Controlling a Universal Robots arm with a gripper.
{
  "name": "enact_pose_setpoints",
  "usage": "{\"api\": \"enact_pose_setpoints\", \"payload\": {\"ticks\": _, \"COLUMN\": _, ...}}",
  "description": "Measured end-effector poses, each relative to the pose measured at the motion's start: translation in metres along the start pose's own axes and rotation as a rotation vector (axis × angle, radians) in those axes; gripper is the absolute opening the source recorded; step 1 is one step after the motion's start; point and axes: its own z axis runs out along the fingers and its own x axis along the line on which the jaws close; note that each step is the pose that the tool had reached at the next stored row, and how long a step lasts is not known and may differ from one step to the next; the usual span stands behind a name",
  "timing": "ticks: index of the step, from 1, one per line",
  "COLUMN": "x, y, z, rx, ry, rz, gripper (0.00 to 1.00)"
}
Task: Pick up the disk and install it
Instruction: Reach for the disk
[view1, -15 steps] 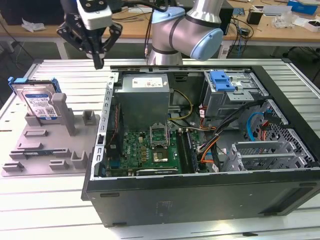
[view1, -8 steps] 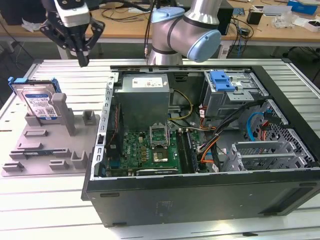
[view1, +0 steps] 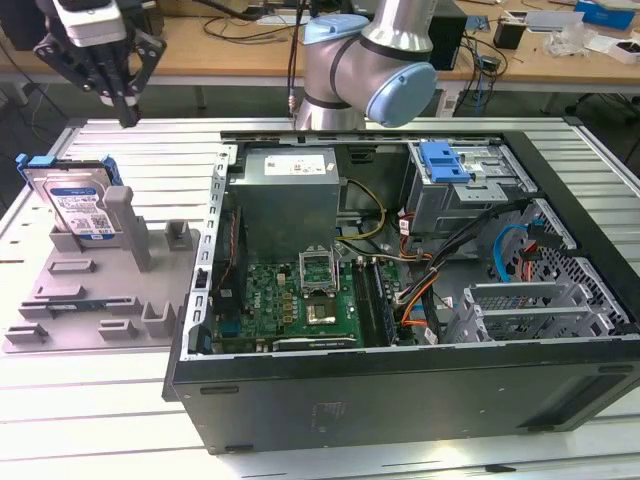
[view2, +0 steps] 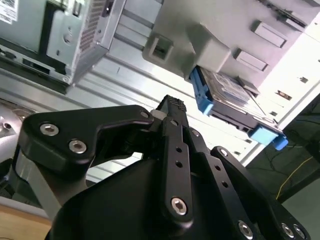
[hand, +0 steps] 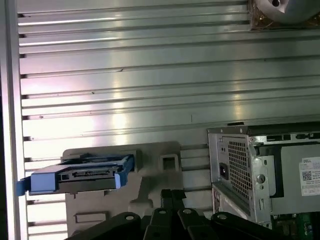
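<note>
Pincer (view1: 128, 115) is up over the far corner of the tabletop (view1: 90, 420), on the exterior view's left. It's above and behind the disk and not touching it. Fingers are closed tip to tip with nothing between them, same in both wrist views (view2: 172, 105) (hand: 172, 194).

Disk (view1: 80, 205) sits in the grey fixture (view1: 100, 290), on the exterior view's left of the open PC case (view1: 400, 390). It stands on edge, leaning back, in its blue carrier frame, with the white-and-blue label facing the camera. The label print is too small to read. The first wrist view shows the disk (hand: 82, 175) edge-on, connector side out. The second wrist view has it (view2: 227, 92) just past the fingertips, seated in the fixture (view2: 200, 40).

Case lies on its side with the panel off:
- power supply (view1: 290, 170) at the back, with a white sticker on top, text not legible
- motherboard (view1: 300, 300) in front of it
- drive cage with a blue latch (view1: 445, 160) toward the exterior view's right
- blue and orange cables near the cage

White sticker with a square code (hand: 307, 175) is on the case in the first wrist view. Arm's base joint (view1: 370, 60) is behind the case.
</note>
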Motion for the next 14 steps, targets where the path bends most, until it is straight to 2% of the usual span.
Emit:
{"api": "enact_pose_setpoints", "payload": {"ticks": 2, "x": 0.0087, "y": 0.0018, "z": -0.0001, "rx": 0.0, "ry": 0.0, "rz": 0.0, "gripper": 0.11}}
{"api": "enact_pose_setpoints", "payload": {"ticks": 5, "x": 0.0275, "y": 0.006, "z": -0.0002, "rx": 0.0001, "ry": 0.0, "rz": 0.0, "gripper": 0.11}}
{"api": "enact_pose_setpoints", "payload": {"ticks": 14, "x": 0.064, "y": 0.0139, "z": -0.0004, "rx": 0.0, "ry": 0.0, "rz": 0.0, "gripper": 0.11}}
